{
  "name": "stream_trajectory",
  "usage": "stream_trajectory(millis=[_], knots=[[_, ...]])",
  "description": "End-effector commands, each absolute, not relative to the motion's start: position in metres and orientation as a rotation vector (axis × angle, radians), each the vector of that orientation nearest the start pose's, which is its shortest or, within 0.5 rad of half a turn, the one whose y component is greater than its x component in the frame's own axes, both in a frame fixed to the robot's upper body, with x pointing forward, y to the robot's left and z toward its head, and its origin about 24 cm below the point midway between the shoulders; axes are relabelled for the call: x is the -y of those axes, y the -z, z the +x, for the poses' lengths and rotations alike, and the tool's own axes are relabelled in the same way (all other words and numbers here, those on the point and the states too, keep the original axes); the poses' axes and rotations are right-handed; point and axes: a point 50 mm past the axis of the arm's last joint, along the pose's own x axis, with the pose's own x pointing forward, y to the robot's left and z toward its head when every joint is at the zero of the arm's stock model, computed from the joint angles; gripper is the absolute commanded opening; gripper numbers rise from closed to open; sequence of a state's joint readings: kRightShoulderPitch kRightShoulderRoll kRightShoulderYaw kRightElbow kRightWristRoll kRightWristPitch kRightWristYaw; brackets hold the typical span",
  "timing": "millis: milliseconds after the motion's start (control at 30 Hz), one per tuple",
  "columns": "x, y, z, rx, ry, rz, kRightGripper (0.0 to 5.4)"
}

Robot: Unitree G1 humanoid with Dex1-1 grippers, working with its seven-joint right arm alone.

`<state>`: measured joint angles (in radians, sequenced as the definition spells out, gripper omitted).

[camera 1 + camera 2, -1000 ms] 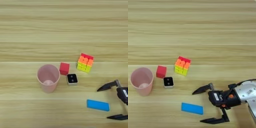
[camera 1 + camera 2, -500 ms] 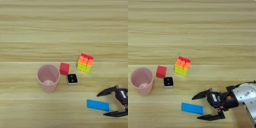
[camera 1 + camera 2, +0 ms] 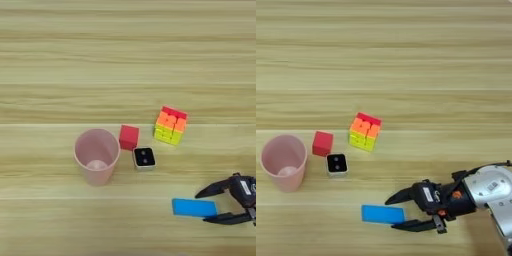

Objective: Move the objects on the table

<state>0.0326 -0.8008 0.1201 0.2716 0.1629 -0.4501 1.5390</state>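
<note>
— Closing in from the right, the tool (image 3: 397,212) is now straddling the blue bar's (image 3: 383,214) right end, fingers closing.
— Room?
— Bare tabletop (image 3: 125,60) is lying behind; only the right eye is showing the silver forearm (image 3: 491,187).

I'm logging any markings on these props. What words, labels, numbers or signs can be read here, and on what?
None can be read.
Small white square piece: two pale dots on its black face, no legible text.
Gripper: small light patches on its body, too small to read.
Pink cup, red cube, puzzle cube, blue bar: no markings visible.
</note>
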Motion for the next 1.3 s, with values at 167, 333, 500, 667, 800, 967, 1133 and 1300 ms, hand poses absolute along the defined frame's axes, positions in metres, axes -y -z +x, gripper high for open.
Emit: stream_trajectory(millis=[167,333,500,667,800,967,1133,1300], knots=[[0.258,-0.051,0.198,-0.373,-1.546,-0.679,1.4],[0.258,-0.052,0.2,-0.37,-1.542,-0.68,1.4],[0.258,-0.053,0.202,-0.36,-1.53,-0.678,1.4],[0.258,-0.055,0.206,-0.341,-1.512,-0.669,1.4],[0.261,-0.06,0.214,-0.313,-1.46,-0.682,1.4],[0.259,-0.066,0.234,-0.258,-1.336,-0.706,1.4],[0.259,-0.069,0.243,-0.235,-1.275,-0.71,1.4],[0.26,-0.069,0.249,-0.232,-1.224,-0.713,1.4]])
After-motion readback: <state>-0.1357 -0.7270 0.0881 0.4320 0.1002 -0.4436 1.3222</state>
